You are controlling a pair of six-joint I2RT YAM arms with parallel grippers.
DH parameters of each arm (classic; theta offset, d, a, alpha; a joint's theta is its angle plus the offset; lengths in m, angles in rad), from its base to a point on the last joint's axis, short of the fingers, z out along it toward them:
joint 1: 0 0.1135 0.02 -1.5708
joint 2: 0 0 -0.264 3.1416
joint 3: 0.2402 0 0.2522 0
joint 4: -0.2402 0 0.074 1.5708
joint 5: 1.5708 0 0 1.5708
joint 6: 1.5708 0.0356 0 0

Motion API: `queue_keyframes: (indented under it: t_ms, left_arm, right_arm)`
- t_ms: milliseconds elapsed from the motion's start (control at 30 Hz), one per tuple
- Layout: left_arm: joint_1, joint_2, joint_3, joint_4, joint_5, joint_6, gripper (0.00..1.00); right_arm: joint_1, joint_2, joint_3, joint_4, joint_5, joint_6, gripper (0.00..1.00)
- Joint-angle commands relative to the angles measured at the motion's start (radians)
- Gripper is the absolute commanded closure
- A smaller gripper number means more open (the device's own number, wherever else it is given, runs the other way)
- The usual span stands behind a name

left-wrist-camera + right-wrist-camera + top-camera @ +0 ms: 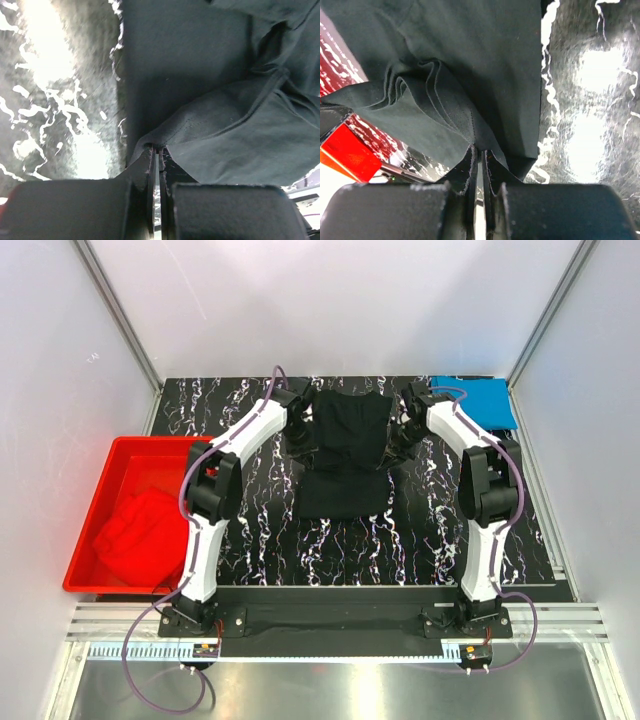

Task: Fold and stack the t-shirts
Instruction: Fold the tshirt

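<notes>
Table (260, 540) first: dark marbled top, the black t-shirt (345, 455) lying at its middle towards the far edge, mid-fold by my read. Red tub (150, 448) sits at the left edge, and inside it the red t-shirt (135, 535) lies crumpled, not yet folded. Blue t-shirt (480, 400) rests flat at the far right corner, seemingly folded, so one done, two to go, no stack yet. Left gripper (156, 150) is clamped on the black shirt's left side, and right gripper (479, 150) is pinching its right side.
</notes>
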Motion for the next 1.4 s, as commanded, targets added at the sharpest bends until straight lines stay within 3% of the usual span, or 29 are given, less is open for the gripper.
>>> queue_keyframes:
  t_ms: [0,800,867,900,1000,1033,1167,1233,1267,1367]
  left_arm:
    - [0.012,0.018,0.061,0.032,0.06,0.018,1.0]
    - [0.051,0.062,0.158,0.054,0.072,-0.012,1.0]
    - [0.056,0.103,0.198,0.04,0.083,-0.017,0.99]
    - [0.056,0.111,0.202,0.042,0.087,-0.021,0.95]
    - [0.059,0.136,0.209,0.063,0.097,-0.023,0.79]
    - [0.061,0.139,0.213,0.071,0.092,-0.022,0.68]
    - [0.068,0.185,0.375,-0.013,0.052,0.008,0.45]
    - [0.081,0.179,0.417,-0.071,0.025,0.011,0.41]
    - [0.084,0.159,0.416,-0.078,-0.009,0.024,0.39]
    - [0.085,0.024,0.298,-0.037,-0.041,0.063,0.35]
  right_arm:
    - [-0.005,0.035,0.059,-0.034,-0.006,-0.023,1.0]
    - [-0.048,0.054,0.082,0.0,0.008,-0.014,1.0]
    - [-0.052,0.08,0.095,0.0,0.003,-0.012,0.95]
    - [-0.051,0.089,0.108,0.003,0.003,-0.012,0.9]
    - [-0.058,0.127,0.144,-0.014,0.025,-0.019,0.89]
    - [-0.066,0.133,0.148,-0.017,0.031,-0.019,0.86]
    - [-0.089,0.159,0.171,-0.025,0.04,-0.009,0.82]
    - [-0.098,0.166,0.193,-0.034,0.045,-0.011,0.77]
    - [-0.101,0.166,0.199,-0.044,0.06,-0.02,0.67]
    - [-0.108,0.154,0.225,-0.083,0.107,-0.066,0.5]
